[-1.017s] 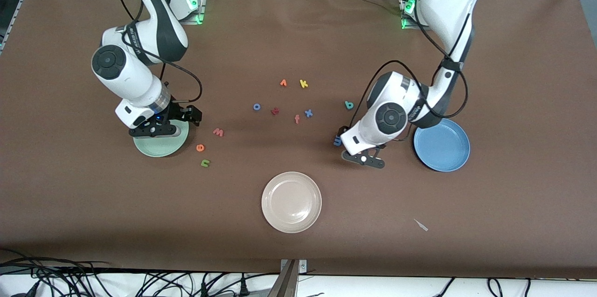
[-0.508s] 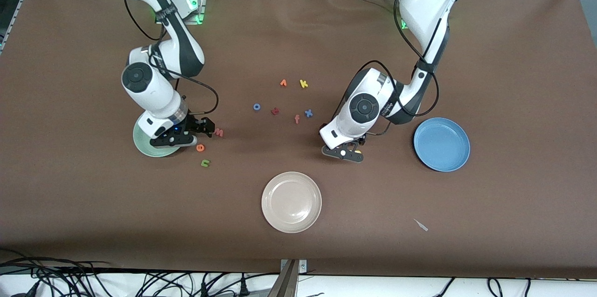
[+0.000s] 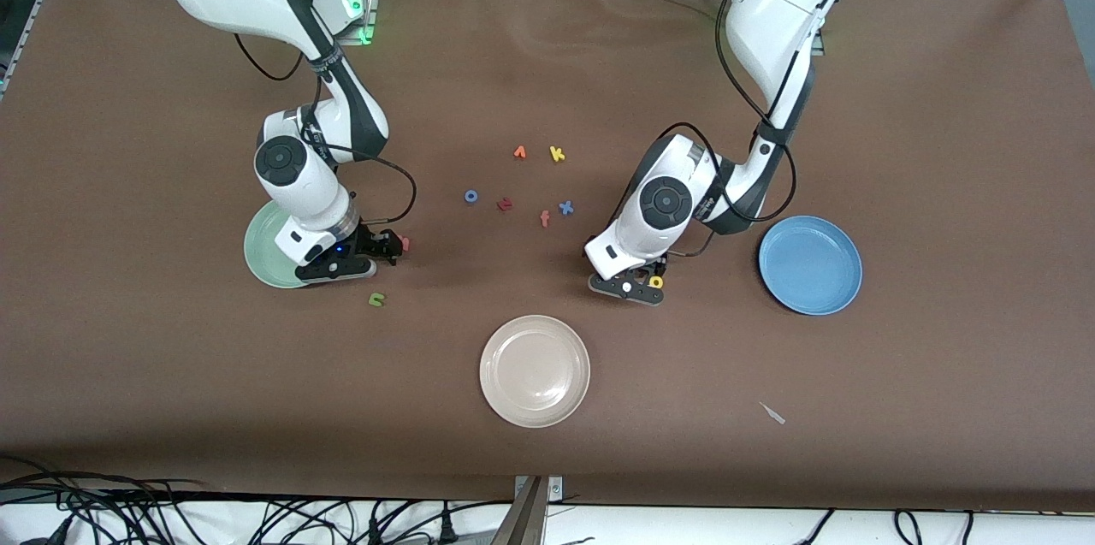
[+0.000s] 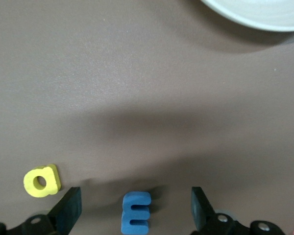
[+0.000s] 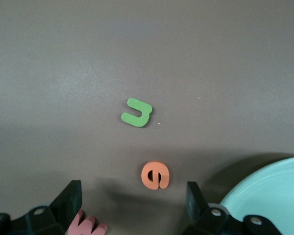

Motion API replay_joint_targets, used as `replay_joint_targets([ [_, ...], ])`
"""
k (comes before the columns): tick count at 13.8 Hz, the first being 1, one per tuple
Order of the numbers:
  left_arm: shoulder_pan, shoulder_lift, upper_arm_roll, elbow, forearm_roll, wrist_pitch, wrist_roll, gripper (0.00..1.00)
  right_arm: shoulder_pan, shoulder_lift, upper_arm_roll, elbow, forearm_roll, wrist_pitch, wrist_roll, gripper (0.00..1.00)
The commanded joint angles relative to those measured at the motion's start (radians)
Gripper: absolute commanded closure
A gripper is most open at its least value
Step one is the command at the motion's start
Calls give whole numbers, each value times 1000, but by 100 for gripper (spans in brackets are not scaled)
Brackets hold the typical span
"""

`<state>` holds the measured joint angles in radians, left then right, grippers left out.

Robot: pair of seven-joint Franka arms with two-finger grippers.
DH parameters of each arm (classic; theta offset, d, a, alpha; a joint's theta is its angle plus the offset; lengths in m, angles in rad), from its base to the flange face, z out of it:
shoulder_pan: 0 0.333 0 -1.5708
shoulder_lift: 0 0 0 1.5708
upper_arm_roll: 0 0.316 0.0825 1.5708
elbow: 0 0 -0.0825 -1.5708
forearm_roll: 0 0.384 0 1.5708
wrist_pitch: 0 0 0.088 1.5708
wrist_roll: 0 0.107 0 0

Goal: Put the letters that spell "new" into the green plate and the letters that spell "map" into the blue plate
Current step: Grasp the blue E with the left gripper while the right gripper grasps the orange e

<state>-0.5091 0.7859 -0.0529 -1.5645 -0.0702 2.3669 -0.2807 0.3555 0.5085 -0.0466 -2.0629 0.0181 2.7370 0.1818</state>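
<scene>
I see nothing in the green plate [image 3: 265, 250] or blue plate [image 3: 810, 264]; left gripper [image 4: 136, 213] spread around the m [image 4: 135, 213], right gripper [image 5: 132, 208] spread above the e [image 5: 155, 175]; teal letter probably hidden.

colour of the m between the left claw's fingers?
Blue m; clearest in the left wrist view.
</scene>
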Motion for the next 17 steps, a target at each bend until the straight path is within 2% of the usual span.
replay_joint_targets([
  [1, -9, 21, 10, 27, 27, 3, 18, 3, -6, 15, 4, -3, -17, 44, -18, 12],
  [2, -9, 21, 10, 27, 27, 2, 15, 12, -6, 18, 4, -3, -17, 52, -21, 13],
  [3, -9, 21, 10, 27, 27, 3, 9, 17, -4, 22, 4, -3, -17, 53, -21, 13],
  [10, -35, 24, 13, 21, 30, 3, 11, 21, -7, 36, -2, -5, -33, 81, -45, 20],
  [12, -29, 22, 15, 23, 32, 2, 18, 21, -10, 38, -2, -14, -33, 90, -47, 27],
  [17, -28, 21, 15, 14, 52, -3, 17, 26, -13, 48, -2, -23, -33, 115, -53, 33],
])
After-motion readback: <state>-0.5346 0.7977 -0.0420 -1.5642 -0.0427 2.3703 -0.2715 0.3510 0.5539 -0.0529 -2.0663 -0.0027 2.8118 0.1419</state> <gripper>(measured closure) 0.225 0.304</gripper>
